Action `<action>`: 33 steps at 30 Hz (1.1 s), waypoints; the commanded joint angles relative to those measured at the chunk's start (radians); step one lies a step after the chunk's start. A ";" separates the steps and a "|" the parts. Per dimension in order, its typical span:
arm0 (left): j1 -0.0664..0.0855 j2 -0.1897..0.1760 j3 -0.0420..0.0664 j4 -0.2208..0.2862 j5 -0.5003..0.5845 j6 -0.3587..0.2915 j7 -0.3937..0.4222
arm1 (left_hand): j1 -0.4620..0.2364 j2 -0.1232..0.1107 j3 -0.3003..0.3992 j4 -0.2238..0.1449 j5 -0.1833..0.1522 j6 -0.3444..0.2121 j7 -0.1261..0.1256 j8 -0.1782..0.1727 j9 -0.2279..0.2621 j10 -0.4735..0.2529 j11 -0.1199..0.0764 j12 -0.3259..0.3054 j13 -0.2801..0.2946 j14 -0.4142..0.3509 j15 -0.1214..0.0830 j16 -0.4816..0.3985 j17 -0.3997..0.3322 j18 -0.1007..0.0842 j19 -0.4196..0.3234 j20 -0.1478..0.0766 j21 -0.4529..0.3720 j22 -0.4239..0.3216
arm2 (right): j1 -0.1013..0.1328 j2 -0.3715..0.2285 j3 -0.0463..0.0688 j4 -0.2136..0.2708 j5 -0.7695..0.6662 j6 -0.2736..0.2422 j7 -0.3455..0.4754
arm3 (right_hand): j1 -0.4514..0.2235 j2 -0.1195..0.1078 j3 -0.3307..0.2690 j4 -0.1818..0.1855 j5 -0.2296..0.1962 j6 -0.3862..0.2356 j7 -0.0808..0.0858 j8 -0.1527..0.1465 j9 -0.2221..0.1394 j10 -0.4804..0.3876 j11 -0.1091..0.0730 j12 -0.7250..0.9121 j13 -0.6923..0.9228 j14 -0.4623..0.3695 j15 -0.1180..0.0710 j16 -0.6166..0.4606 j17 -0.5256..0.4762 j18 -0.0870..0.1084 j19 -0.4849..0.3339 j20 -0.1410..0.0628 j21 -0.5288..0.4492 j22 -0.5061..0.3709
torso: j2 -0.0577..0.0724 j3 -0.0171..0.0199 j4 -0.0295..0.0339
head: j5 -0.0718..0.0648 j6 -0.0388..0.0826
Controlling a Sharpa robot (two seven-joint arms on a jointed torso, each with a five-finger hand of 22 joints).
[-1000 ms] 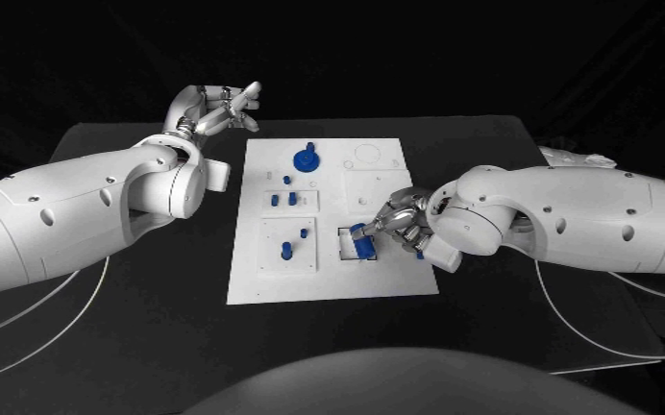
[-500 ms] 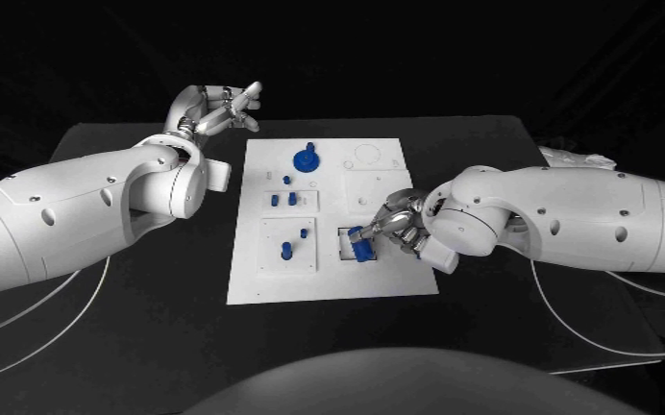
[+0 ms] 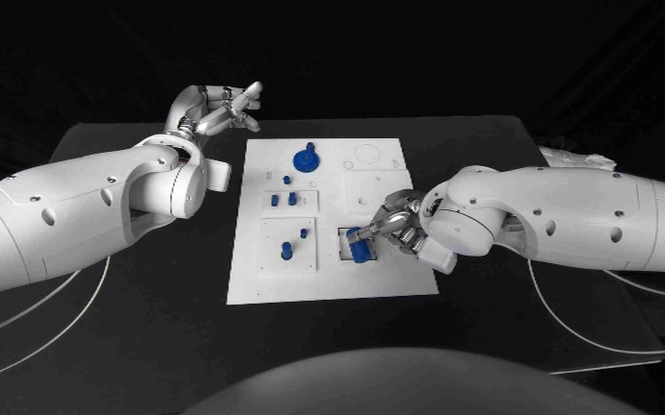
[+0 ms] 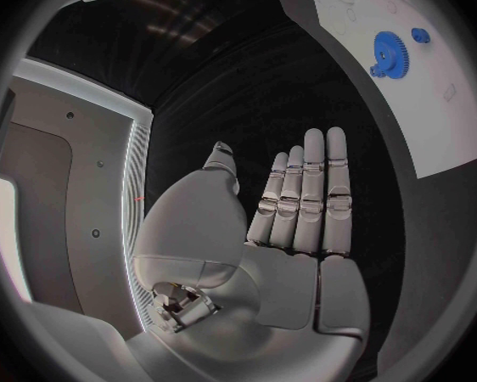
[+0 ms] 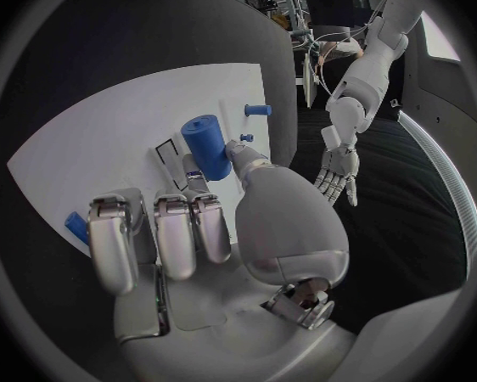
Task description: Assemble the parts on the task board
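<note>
The white task board (image 3: 332,271) lies in the middle of the table. My right hand (image 3: 398,227) is low over its right side and pinches a blue cylinder (image 3: 360,247) over a black-rimmed rectangular slot (image 3: 347,254). In the right wrist view the thumb lies against the blue cylinder (image 5: 207,147) and the other fingers (image 5: 159,229) are curled. A blue gear (image 3: 305,158) sits near the board's far edge. Small blue pegs (image 3: 284,199) stand below it. My left hand (image 3: 219,108) is raised past the board's far left corner, flat and empty, with its fingers (image 4: 302,191) straight.
Two more blue parts (image 3: 292,242) stand in the square module at the board's near left. A faint ring outline (image 3: 369,155) marks the far right of the board. Another blue piece (image 5: 77,227) lies by my curled fingers. Black table surrounds the board.
My right hand has barely moved and still holds the blue cylinder over the slot. The left hand has not moved.
</note>
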 commanded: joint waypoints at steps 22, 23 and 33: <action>0.001 0.000 0.001 0.004 -0.001 0.013 0.003 | 0.002 0.011 -0.008 -0.002 0.007 -0.007 0.002 -0.005 0.001 -0.006 0.002 0.003 -0.001 0.004 -0.001 -0.001 -0.001 0.011 0.007 -0.002 -0.003 -0.001 | 0.000 0.020 0.000 -0.021 -0.032 0.033 0.005 | -0.034 -0.022 -0.051 0.010 -0.071 -0.016 -0.015 -0.004 0.002 0.106 0.017 0.004 0.263 0.104 0.013 0.004 0.263 -0.007 0.105 0.014 0.005 0.263 | 0.000 -0.0002 0.0000 | 0.000 0.000; 0.001 0.000 0.001 0.004 -0.001 0.014 0.003 | 0.002 0.012 -0.008 -0.002 0.007 -0.007 0.002 -0.005 0.001 -0.006 0.002 0.003 -0.001 0.004 -0.001 -0.001 -0.002 0.011 0.008 -0.002 -0.004 -0.002 | 0.000 0.022 0.000 -0.023 -0.035 0.034 0.006 | -0.035 -0.023 -0.054 0.010 -0.073 -0.015 -0.015 -0.003 0.004 0.106 0.017 0.004 0.263 0.104 0.013 0.004 0.263 -0.007 0.105 0.015 0.005 0.263 | 0.000 -0.0001 -0.0001 | 0.000 0.000; 0.001 0.000 0.001 0.003 -0.001 0.015 0.002 | 0.002 0.012 -0.008 -0.002 0.007 -0.007 0.002 -0.005 0.001 -0.006 0.002 0.003 -0.001 0.004 -0.001 -0.001 -0.002 0.011 0.008 -0.002 -0.004 -0.002 | 0.000 0.028 0.000 -0.031 -0.057 0.055 0.008 | -0.048 -0.060 -0.097 0.006 -0.081 -0.047 -0.020 0.000 0.015 0.106 0.014 0.004 0.263 0.104 0.010 0.004 0.263 -0.007 0.105 0.014 0.005 0.263 | 0.000 0.0002 0.0002 | 0.005 0.000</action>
